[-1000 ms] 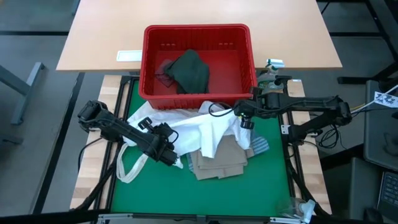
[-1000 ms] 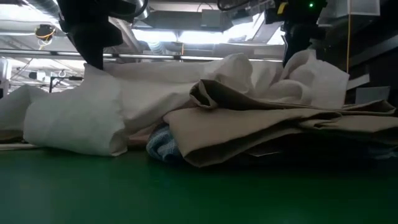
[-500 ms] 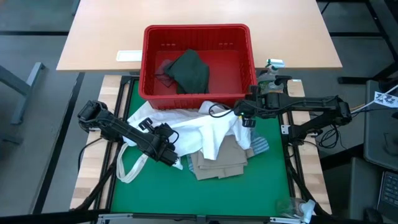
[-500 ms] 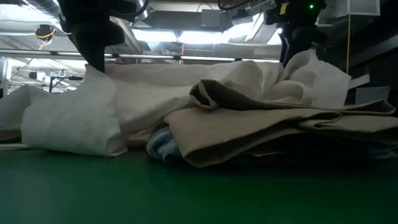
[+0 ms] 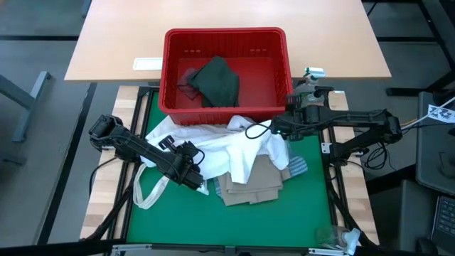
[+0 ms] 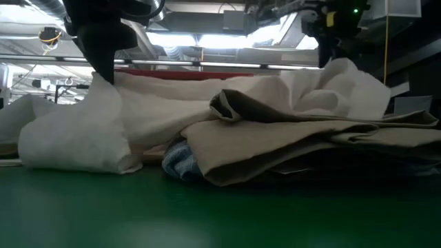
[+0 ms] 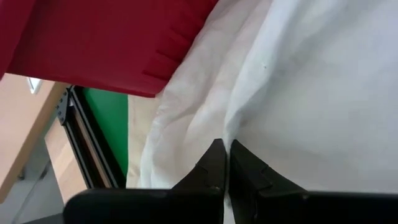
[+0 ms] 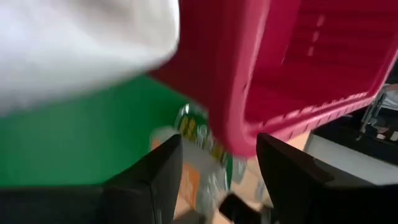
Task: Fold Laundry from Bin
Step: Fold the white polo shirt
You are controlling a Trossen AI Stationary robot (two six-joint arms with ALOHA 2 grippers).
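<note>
White shirt [image 5: 231, 149] lies between my arms: left gripper [image 5: 192, 174] jaws clenched on its edge, right gripper [image 5: 274, 129] jaws released beside it.

My two arms are dark, nearly black — jointed tubes with chunky round housings at each bend. My left arm [image 5: 138, 149] carries a thin black cable near its wrist, and its fingers [image 7: 214, 168] are matte black wedges tapering to thin tips. My right arm [image 5: 355, 128] has a black cable looping loose beside its wrist and a pale-topped bottle standing behind it. Its fingers [image 8: 155, 180] are broad black slabs with squared edges — a small green light glows on the arm's housing above.
</note>
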